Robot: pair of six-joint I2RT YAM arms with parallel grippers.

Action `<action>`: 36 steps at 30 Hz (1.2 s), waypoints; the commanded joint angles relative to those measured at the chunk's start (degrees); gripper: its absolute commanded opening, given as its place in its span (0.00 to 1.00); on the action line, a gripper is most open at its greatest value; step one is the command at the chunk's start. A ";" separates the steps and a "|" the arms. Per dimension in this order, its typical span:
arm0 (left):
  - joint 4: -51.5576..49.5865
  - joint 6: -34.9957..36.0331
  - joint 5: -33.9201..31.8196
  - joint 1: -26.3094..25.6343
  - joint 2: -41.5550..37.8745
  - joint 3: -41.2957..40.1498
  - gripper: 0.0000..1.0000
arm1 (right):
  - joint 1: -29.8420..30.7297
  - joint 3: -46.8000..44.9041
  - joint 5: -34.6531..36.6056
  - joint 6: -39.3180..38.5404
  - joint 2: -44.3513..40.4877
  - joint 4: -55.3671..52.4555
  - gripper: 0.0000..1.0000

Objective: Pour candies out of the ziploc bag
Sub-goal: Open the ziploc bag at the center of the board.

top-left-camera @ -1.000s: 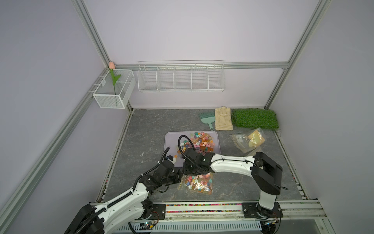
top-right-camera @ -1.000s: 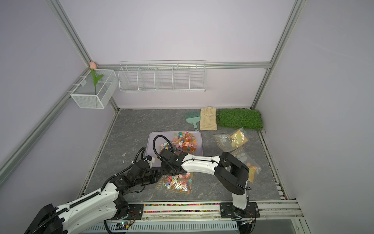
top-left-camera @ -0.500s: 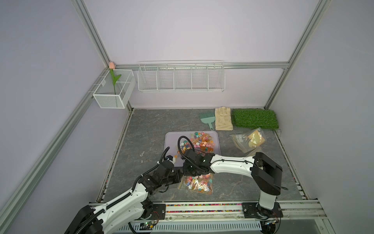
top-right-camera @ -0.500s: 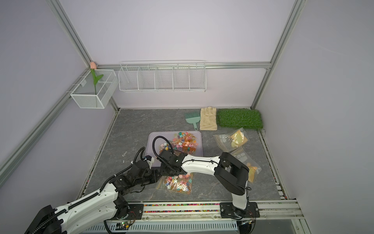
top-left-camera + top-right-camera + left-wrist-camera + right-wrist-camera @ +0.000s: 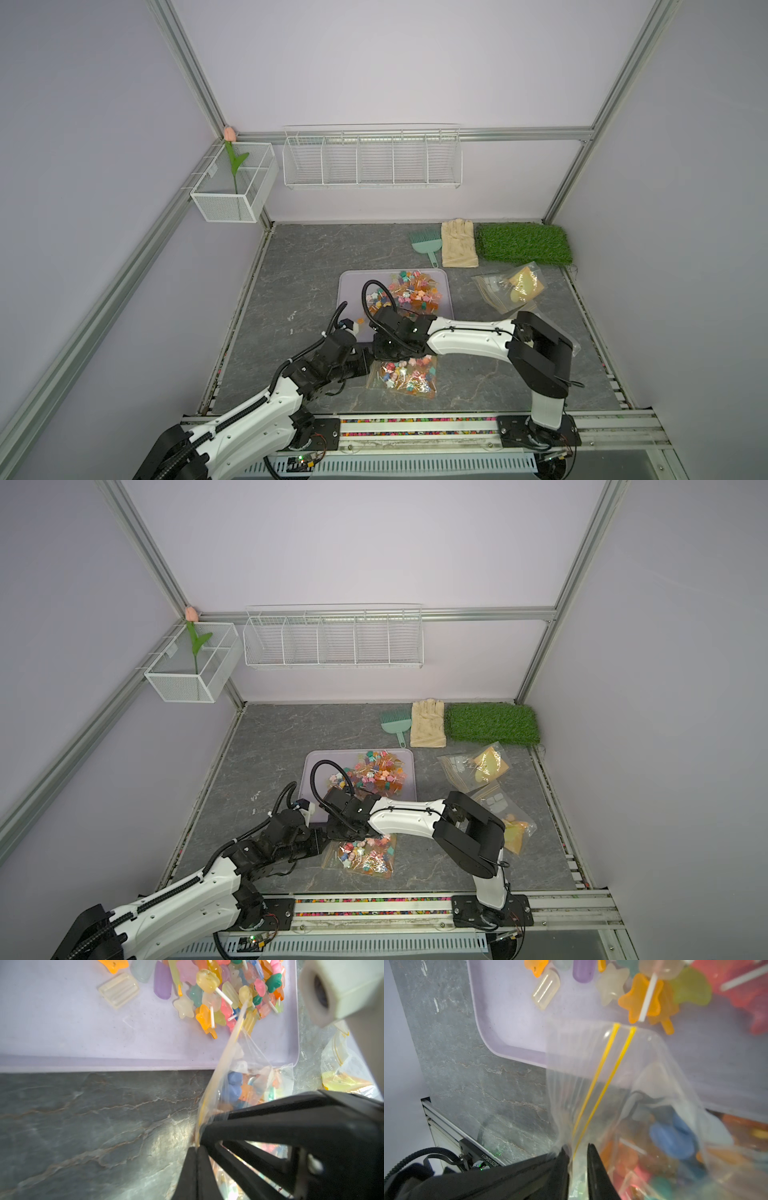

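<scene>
Pale lilac walls (image 5: pixel 374 62) close in three sides, joined by aluminium posts (image 5: pixel 183 62) at the corners. The floor (image 5: pixel 311 257) is dark grey with pale marble veins. A white wire rack (image 5: pixel 372 166) hangs on the back wall, and beside it a white mesh basket (image 5: pixel 224 208) in the corner holds a pink tulip (image 5: pixel 230 134). A green turf mat (image 5: pixel 521 243) lies at the back right. The light is soft and even

Ziploc bag (image 5: pixel 401 374) just before tray (image 5: pixel 351 286)
</scene>
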 commanded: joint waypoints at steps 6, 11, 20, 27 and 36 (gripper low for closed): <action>-0.97 -0.63 -0.90 0.18 -0.89 1.25 0.00 | 0.22 0.88 -0.19 0.57 1.02 0.35 0.07; -2.50 -1.36 -2.35 0.18 -1.29 1.79 0.00 | 0.24 0.61 0.11 0.78 0.50 -0.66 0.07; -5.47 -3.75 -6.12 0.18 -4.35 1.96 0.00 | 0.13 -0.08 2.58 3.63 -0.48 -8.14 0.07; -6.11 -3.92 -7.00 0.18 -4.33 2.05 0.00 | 0.40 -0.09 3.35 3.64 -1.42 -8.74 0.07; -7.47 -4.01 -8.12 0.22 -5.97 1.61 0.00 | 0.71 -1.65 5.62 2.41 -5.25 -8.24 0.07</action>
